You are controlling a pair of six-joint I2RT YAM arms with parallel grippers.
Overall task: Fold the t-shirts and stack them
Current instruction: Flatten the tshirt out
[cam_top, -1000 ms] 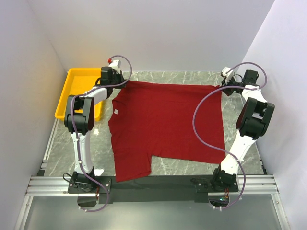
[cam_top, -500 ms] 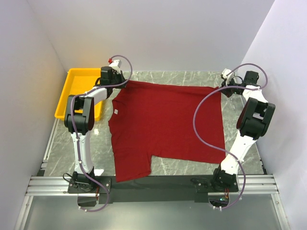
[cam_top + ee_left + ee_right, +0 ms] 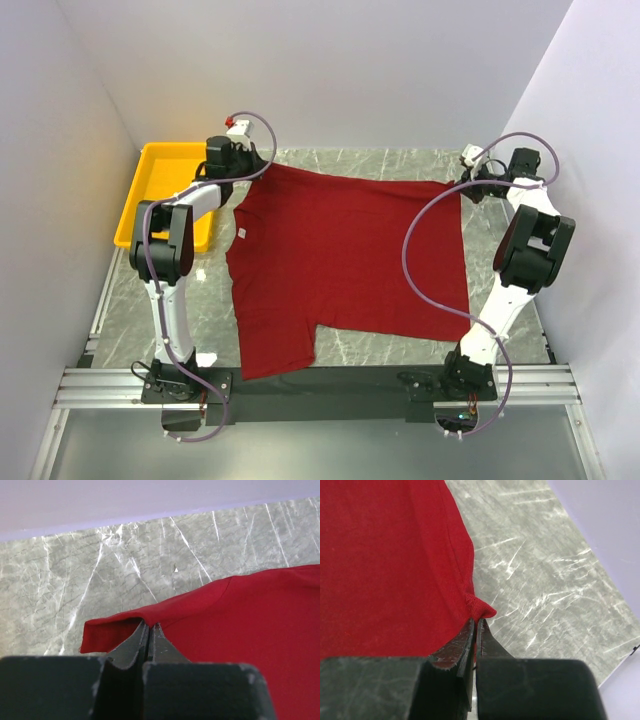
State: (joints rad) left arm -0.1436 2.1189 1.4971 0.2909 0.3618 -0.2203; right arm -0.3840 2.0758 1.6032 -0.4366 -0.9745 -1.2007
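Dark red t-shirt (image 3: 345,265) lay unfolded on the grey marble table (image 3: 375,345) with its far edge held up by both grippers, turned sideways: neck toward the left, one short sleeve toward the near-left, bottom hem along the right. Small white neck label (image 3: 241,234) was visible at the collar; any print on it was too small to read. No other writing or brand mark could be made out on the cloth, the arms or the tray. Left gripper (image 3: 252,173) sat at the shirt's far-left corner, jaws pressed together on the cloth; in the left wrist view a short fold of the red edge was raised over the fingertips (image 3: 142,635). Right gripper (image 3: 468,188) sat at the far-right corner, jaws likewise pinched together, with a small puckered point of the hem caught at the fingertips (image 3: 468,632). Between the two grips the far edge ran nearly straight. Yellow tray (image 3: 150,170) stood at the table's far-left, just beside the left arm, apart from the shirt.
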